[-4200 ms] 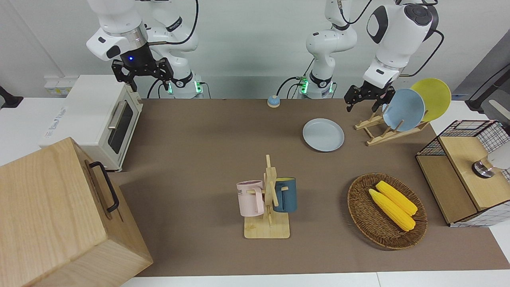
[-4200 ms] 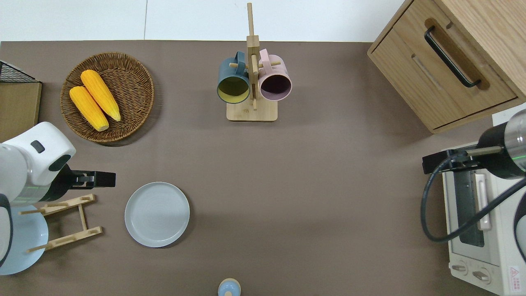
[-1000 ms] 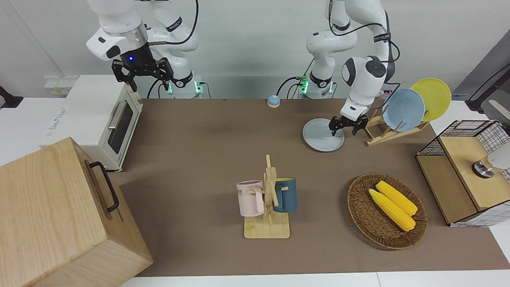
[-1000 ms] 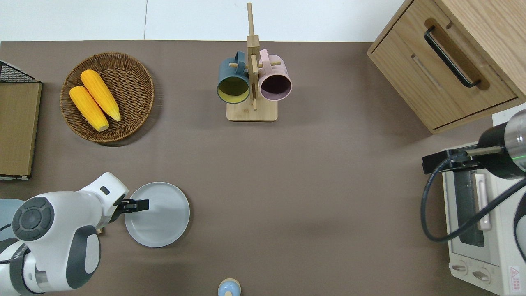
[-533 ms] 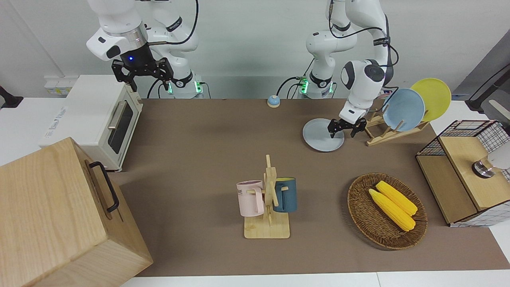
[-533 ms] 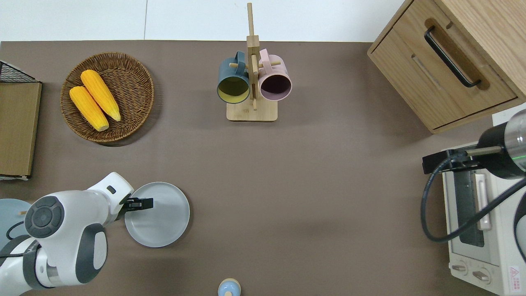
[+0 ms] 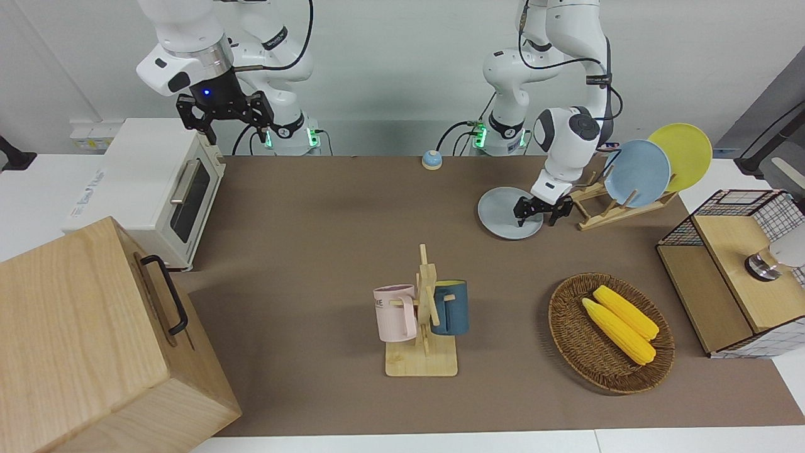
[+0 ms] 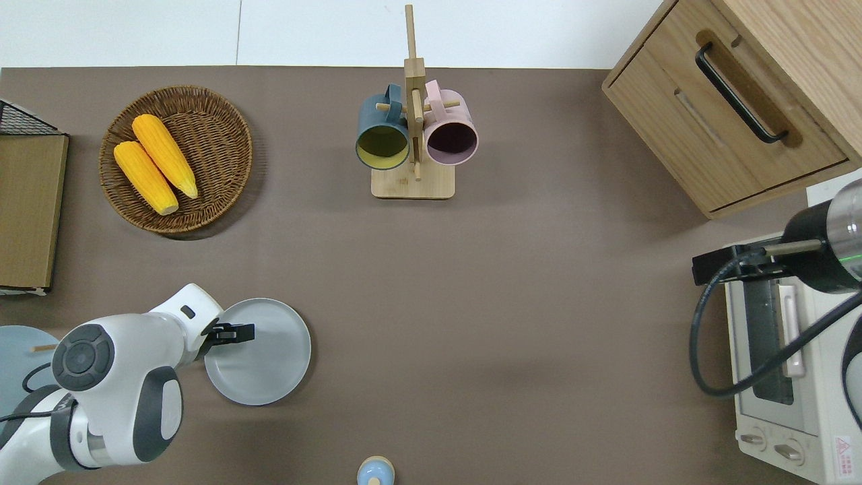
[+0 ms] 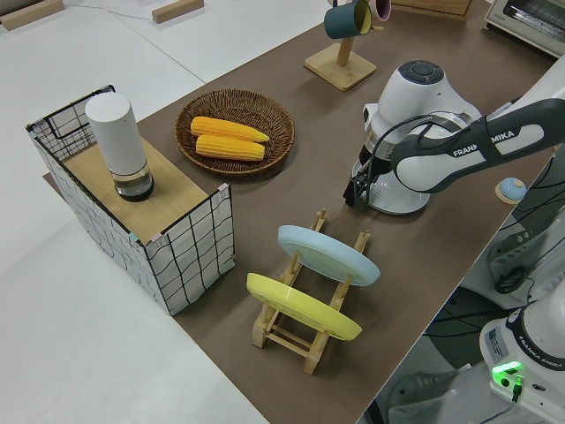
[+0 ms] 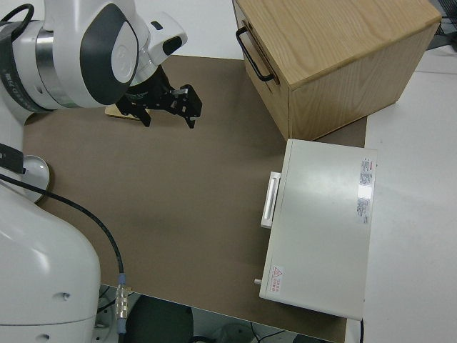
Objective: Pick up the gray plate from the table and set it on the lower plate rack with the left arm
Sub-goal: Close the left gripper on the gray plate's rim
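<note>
The gray plate [image 7: 500,214] [image 8: 269,357] lies flat on the brown table [image 7: 327,239], beside the low end of the lower plate rack [image 7: 597,219] [image 9: 305,327]. My left gripper [image 7: 536,218] [image 8: 232,332] [image 9: 357,190] is down at the plate's rim on the side toward the rack. It is open, one finger over the plate and the other outside the rim. The rack's high end holds a sky-blue plate [image 7: 635,173] and a yellow plate [image 7: 682,154]. The right arm is parked, its gripper [image 7: 225,116] [image 10: 168,107] open.
A mug stand [image 7: 422,314] with two cups stands mid-table, farther from the robots. A wicker basket [image 7: 566,327] with corn and a wire-sided box [image 7: 736,270] sit at the left arm's end. A toaster oven [image 7: 157,189] and wooden cabinet [image 7: 94,340] fill the right arm's end.
The left arm came down almost straight to the gray plate's rim, sinking a little more in the last second. The plate has not moved.
</note>
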You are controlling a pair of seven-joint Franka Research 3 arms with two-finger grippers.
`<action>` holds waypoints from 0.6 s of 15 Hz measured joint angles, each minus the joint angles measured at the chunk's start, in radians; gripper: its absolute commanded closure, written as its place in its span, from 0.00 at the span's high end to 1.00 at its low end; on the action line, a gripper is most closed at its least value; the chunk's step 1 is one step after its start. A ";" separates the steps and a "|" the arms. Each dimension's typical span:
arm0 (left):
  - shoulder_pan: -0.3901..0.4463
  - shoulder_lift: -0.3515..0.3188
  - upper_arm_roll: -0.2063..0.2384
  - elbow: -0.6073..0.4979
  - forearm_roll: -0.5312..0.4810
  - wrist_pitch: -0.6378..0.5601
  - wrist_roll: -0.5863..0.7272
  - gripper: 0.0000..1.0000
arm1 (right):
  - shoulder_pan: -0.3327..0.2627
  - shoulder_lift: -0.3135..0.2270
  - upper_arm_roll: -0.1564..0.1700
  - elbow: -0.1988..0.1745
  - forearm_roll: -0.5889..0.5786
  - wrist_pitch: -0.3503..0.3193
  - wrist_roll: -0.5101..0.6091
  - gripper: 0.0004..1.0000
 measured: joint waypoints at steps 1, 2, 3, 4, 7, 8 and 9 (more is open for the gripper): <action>0.000 0.000 0.000 -0.001 0.000 0.002 0.000 0.51 | 0.000 0.000 0.000 0.000 0.000 0.000 0.000 0.99; 0.000 0.000 0.000 -0.002 0.001 0.004 0.000 0.23 | 0.000 0.000 0.000 0.000 0.000 0.000 0.000 0.99; 0.001 -0.004 0.002 -0.002 0.001 0.009 0.000 0.10 | 0.000 0.000 0.000 0.000 0.000 0.000 0.000 0.99; 0.000 -0.007 0.001 -0.001 0.001 0.009 0.001 0.00 | 0.000 0.000 0.000 0.000 0.000 0.000 0.000 0.99; -0.002 -0.012 0.000 -0.001 0.001 0.010 0.001 0.00 | 0.000 0.000 0.000 0.000 0.000 0.000 0.000 0.99; -0.002 -0.011 0.002 -0.001 0.001 0.010 0.005 0.00 | 0.000 0.000 0.000 0.000 0.000 0.000 0.000 0.99; -0.002 -0.011 0.002 -0.002 0.001 0.010 0.008 0.00 | 0.000 0.000 0.000 0.000 0.000 0.000 0.000 0.99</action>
